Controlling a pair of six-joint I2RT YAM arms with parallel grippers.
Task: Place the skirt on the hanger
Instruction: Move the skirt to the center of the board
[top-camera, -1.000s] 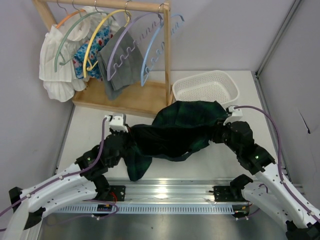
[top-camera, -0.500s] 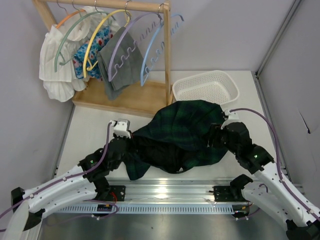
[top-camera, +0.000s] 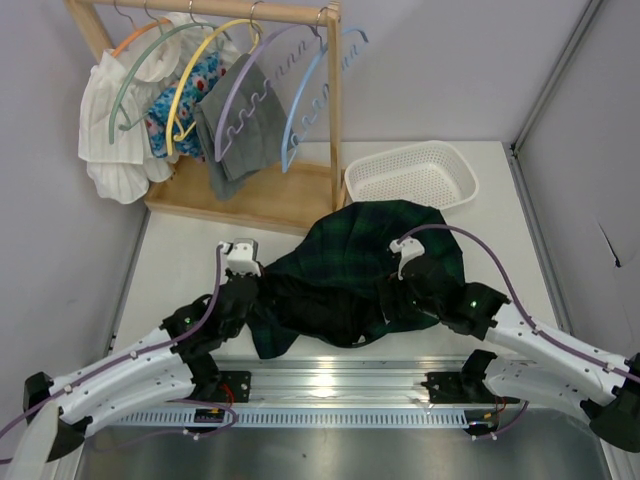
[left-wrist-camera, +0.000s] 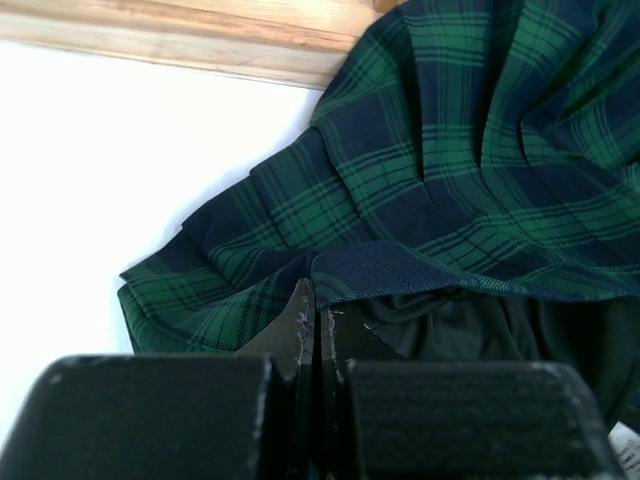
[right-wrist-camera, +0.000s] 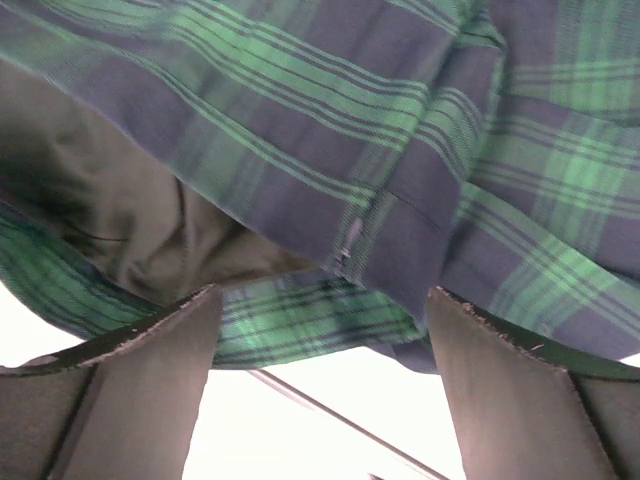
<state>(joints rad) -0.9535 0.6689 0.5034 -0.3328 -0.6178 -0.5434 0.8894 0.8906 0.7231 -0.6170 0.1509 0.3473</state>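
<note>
Two grippers, two states. Left gripper (left-wrist-camera: 311, 305) is clamped tight on the skirt (top-camera: 350, 255): fingers (left-wrist-camera: 295, 330) pressed together, with the navy waistband edge right at the tips. Right gripper (right-wrist-camera: 325, 292) is spread wide and grips nothing. Green plaid and dark lining sit just past its fingers (right-wrist-camera: 150, 370), unpinched. From the top view, the skirt is a crumpled heap on the table (top-camera: 180, 260), between the two arms, with the right arm lying across its right half. Its left end bunches at the left gripper. Its rear edge is just beside the wooden base of the rack (top-camera: 335, 120) and close to the front rim of the basket (top-camera: 410, 175); can't tell if it touches either. Blue hanger (top-camera: 293, 115) hangs at the rack's right end, well apart from the skirt.
</note>
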